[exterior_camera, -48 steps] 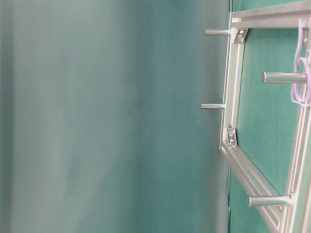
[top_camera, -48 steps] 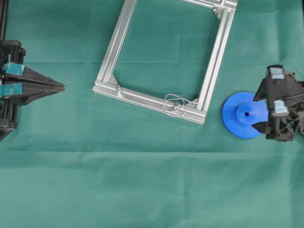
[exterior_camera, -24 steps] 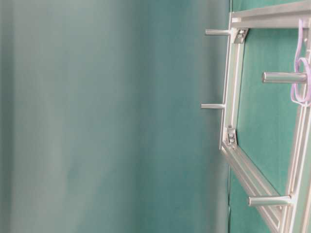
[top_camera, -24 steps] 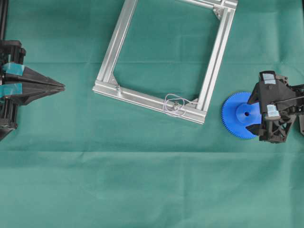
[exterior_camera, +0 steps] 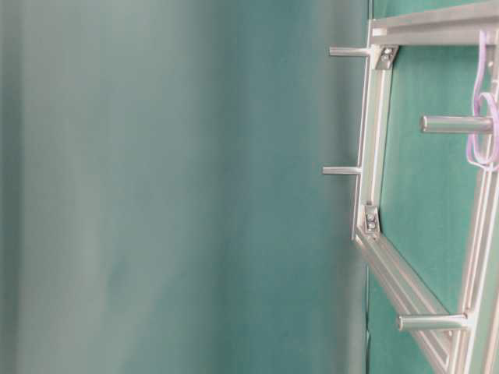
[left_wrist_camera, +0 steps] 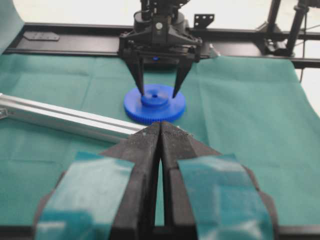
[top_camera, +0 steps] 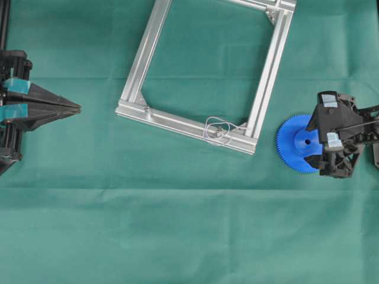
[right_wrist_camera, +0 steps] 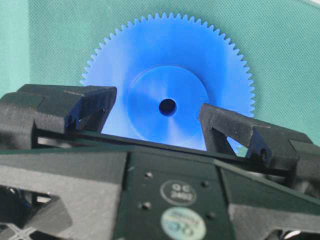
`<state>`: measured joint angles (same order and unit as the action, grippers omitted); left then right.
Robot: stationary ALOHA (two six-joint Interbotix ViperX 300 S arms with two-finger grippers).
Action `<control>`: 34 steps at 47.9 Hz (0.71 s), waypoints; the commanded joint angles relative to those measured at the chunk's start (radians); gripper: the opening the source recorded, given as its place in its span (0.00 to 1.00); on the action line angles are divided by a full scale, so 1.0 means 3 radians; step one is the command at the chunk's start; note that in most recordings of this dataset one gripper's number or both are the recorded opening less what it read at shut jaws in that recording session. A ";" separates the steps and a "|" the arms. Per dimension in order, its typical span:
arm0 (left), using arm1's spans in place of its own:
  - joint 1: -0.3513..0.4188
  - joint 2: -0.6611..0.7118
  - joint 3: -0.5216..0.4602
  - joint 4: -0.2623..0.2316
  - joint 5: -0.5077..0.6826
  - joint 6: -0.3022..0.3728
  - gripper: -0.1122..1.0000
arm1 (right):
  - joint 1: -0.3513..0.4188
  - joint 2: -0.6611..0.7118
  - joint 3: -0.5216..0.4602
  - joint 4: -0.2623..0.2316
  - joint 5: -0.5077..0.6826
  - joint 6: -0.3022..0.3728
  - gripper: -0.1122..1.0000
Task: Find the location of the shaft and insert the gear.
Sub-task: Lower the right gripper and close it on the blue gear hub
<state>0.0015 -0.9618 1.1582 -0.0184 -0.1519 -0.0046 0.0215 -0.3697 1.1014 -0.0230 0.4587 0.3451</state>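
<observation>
my right claw (left_wrist_camera: 158, 92) hangs wide open astride the hub of the gear (top_camera: 296, 144), gripping nothing. the gear lies on the cloth, well apart from the shaft (top_camera: 219, 131); grasping, carrying, inserting remain.

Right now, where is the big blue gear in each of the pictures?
Overhead: the gear lies at the right, on the green cloth, under the right gripper.
Table-level: not in it.
Left wrist: upper middle, flat on the cloth, beyond the shut left gripper.
Right wrist: upper middle, filling much of the picture.
Shared landmark: the open right gripper's two fingers on either side of the gear's raised hub.
</observation>
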 commanded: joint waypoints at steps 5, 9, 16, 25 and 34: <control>0.0005 0.0036 -0.0031 -0.0005 -0.0020 0.0000 0.10 | -0.0026 0.0000 -0.0026 -0.0087 -0.0015 0.0005 0.93; 0.0005 0.0036 -0.0026 -0.0005 -0.0020 0.0000 0.10 | -0.0046 -0.0005 -0.0020 -0.0123 -0.0020 0.0005 0.93; 0.0005 0.0036 -0.0020 -0.0005 -0.0020 -0.0005 0.10 | -0.0061 -0.0005 -0.0020 -0.0164 -0.0015 0.0005 0.93; 0.0005 0.0036 -0.0020 -0.0005 -0.0020 -0.0005 0.10 | -0.0061 -0.0005 -0.0026 -0.0169 -0.0020 0.0005 0.93; 0.0005 0.0036 -0.0020 -0.0005 -0.0020 -0.0005 0.10 | -0.0061 -0.0005 -0.0026 -0.0174 -0.0020 0.0005 0.93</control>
<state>0.0015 -0.9603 1.1643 -0.0169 -0.1519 -0.0046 0.0046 -0.3666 1.1014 -0.0721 0.4571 0.3451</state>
